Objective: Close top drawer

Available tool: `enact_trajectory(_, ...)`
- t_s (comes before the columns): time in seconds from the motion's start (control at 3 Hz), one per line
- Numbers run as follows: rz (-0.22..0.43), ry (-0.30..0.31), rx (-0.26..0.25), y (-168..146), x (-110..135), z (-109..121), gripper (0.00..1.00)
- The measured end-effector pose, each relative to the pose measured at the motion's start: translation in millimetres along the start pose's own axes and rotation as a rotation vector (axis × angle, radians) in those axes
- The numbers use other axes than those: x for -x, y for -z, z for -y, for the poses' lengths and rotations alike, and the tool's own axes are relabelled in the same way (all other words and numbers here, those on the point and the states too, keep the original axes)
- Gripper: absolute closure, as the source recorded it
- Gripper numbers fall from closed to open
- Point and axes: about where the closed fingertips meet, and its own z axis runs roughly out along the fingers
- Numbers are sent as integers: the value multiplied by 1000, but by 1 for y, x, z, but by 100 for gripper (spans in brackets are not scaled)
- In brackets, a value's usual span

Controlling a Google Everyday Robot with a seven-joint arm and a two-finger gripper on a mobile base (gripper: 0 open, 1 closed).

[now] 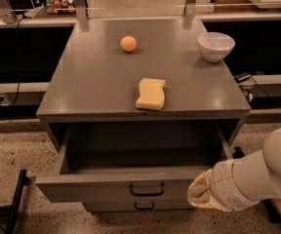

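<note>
Looks down from the front onto a grey cabinet [96, 82] with a flat top. Three things resting on that top, well apart from one another: an orange ball [128, 43] toward 12 o'clock, a white bowl [215, 46] in the 2 o'clock corner, and a yellow sponge [150, 93] lying flat near the front edge at 6 o'clock.

Directly under the top, the top drawer [106, 191], pulled well out toward the viewer and filling the 6 o'clock part of the frame, with its deep box interior in shadow. A small black bar handle [147, 189] at the middle of its front panel. Just beneath, a strip of a lower drawer [111, 206] with a similar black handle [144, 206], set further back than the open one.

At 4 to 5 o'clock, a bulky white arm [257, 172] reaching in from the right edge and ending in a cream-coloured gripper [201, 195]. Gripper placed at the right end of the top drawer's front panel, level with the bar handle and to the 3 o'clock side of it. Seemingly against the panel; impossible to confirm contact. The grip stands shut.

Speckled floor [13, 155] around the cabinet, with a thin black bar [14, 201] slanting at 8 o'clock.
</note>
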Motion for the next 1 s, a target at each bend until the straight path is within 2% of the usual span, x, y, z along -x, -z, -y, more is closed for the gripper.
enact_trajectory(0.33,38,-36,-20,-26,-10,-5,100)
enact_trajectory(0.67,73,-48,-61,-70,-21,-8,100)
enact_trajectory(1.0,114,-43,-95,-100,-33,-5,100)
